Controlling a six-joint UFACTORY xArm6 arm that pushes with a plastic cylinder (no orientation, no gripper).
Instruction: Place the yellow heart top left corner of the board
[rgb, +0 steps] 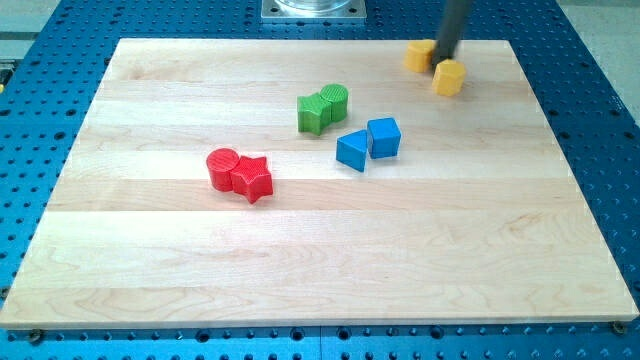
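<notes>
on the pale, smooth wood-grain table (300, 250), my tip (441, 70), a dark rod with no jaws as end effector, sits between two matte yellow blocks near the view's top right: one (419, 56) partly hidden, one (449, 77) chunky. which of them is the heart, and which way it points, can't be told.

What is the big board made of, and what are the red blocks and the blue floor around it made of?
The board looks like pale, smooth wood: long grain lines and joined planks show. The red blocks look like matte plastic, maybe painted wood; their colour is even, with faint ridges on top. The blue floor looks like painted metal, with neat rows of small holes.
</notes>
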